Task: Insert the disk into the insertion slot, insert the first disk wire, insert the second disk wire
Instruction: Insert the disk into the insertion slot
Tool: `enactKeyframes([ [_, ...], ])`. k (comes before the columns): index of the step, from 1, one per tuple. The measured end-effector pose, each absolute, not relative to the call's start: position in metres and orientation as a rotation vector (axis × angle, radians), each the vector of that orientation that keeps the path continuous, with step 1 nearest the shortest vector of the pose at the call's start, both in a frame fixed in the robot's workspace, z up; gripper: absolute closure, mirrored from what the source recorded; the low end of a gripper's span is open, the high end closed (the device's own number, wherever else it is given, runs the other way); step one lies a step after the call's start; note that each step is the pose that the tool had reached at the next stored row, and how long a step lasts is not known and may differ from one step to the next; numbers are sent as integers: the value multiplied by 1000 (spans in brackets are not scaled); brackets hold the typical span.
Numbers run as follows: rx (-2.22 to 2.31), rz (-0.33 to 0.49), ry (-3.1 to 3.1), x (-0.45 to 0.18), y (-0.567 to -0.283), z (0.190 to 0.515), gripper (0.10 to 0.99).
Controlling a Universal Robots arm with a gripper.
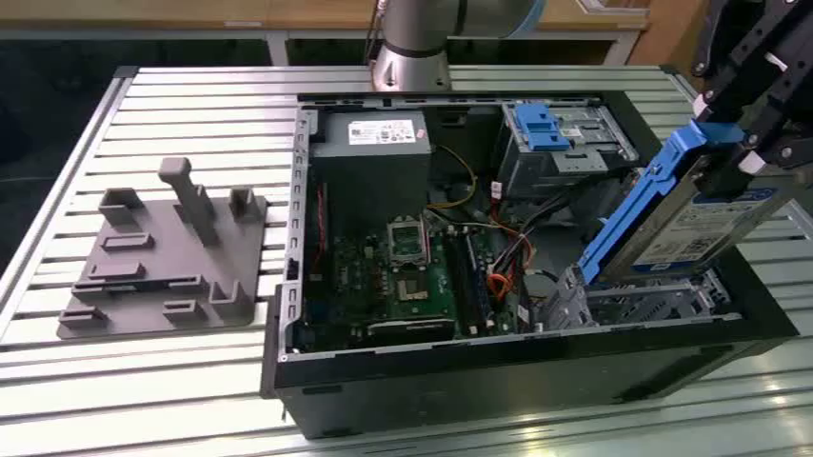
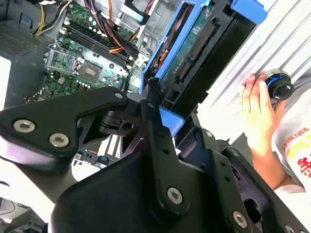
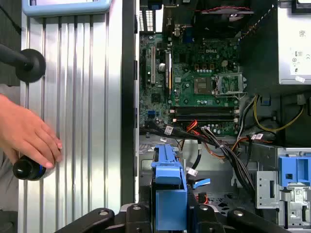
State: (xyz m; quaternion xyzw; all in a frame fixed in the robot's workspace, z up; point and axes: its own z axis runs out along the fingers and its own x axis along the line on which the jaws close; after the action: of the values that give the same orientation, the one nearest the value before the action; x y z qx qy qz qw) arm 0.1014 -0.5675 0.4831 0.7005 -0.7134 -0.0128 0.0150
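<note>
The disk (image 1: pixel 696 228), silver with a white label and a bright blue carrier rail, hangs steeply tilted over the near corner of the open computer case at the exterior view's right. My gripper (image 1: pixel 747 152) is shut on its upper end. The disk's lower end reaches the insertion slot (image 1: pixel 648 303), a low silver perforated cage, and I cannot tell whether they touch. Seen edge-on in the first wrist view, the disk's blue carrier (image 3: pixel 168 194) sits between my fingers. The second wrist view shows the disk's connector edge (image 2: pixel 194 46). Loose red, orange and black wires (image 1: pixel 508 257) lie beside the cage.
A taller grey cage with a blue latch (image 1: pixel 555 133) stands behind the slot. The motherboard (image 1: pixel 409 276) and power supply (image 1: pixel 371 143) fill the case's other half. A grey fixture plate (image 1: pixel 166 257) lies on the slatted table. A person's hand (image 3: pixel 26 136) rests on a knob (image 3: pixel 26 168).
</note>
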Motion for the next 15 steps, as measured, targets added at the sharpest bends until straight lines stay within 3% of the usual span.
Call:
enactKeyframes([
  [15, 2183, -46, -2222, 101, -568, 483, 725],
])
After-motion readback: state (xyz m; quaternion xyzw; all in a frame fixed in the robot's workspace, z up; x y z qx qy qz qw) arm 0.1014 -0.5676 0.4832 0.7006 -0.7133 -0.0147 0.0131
